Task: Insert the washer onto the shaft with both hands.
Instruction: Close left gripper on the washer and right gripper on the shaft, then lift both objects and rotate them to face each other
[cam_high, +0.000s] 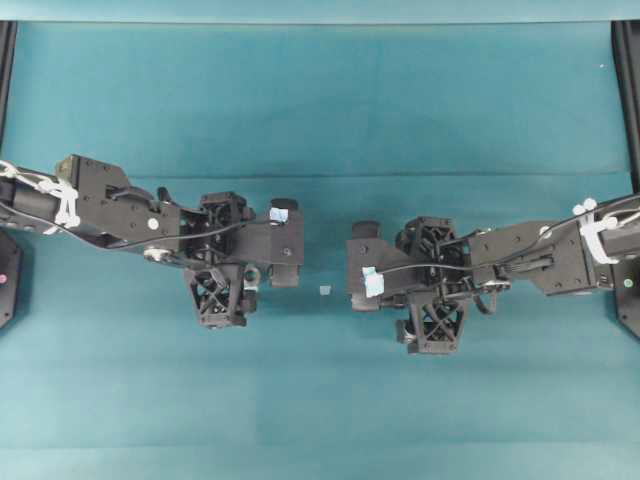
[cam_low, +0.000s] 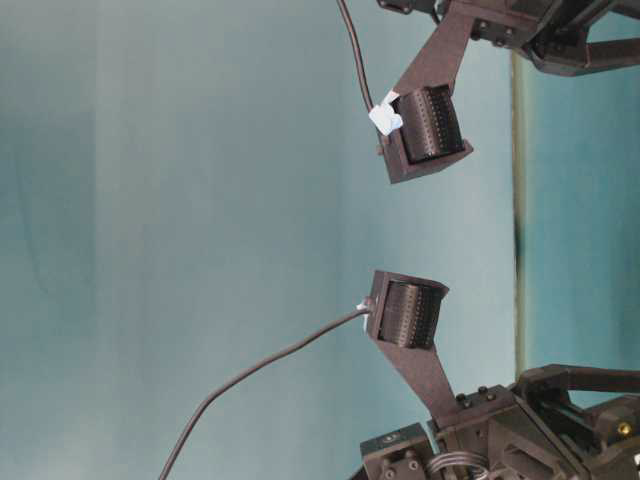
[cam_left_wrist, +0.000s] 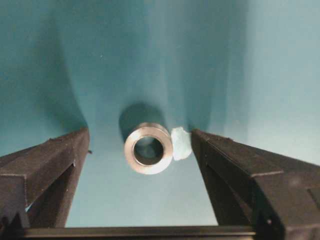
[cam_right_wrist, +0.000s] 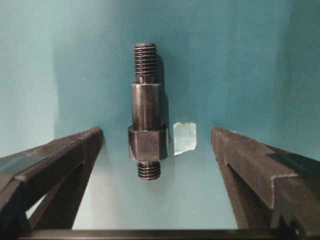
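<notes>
Both jaws wide, empty. Washer (cam_left_wrist: 148, 148): light, smooth, rolls; pinch its rim. Shaft (cam_right_wrist: 145, 110): stiff; grip the hex at 6 o'clock.

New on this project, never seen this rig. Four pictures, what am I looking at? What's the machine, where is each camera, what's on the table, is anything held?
Two black robot arms face each other over a teal table. The overhead view shows the left gripper and right gripper from above. The table-level view looks from the side, rotated, and shows the fingers and parts of both arms. The other two cameras ride on the wrists, looking out between the jaws. The left gripper frames the washer, lying on the table beside a pale tape scrap. The right gripper frames the shaft, lying beside another tape scrap. Both grippers are open; nothing is held.
</notes>
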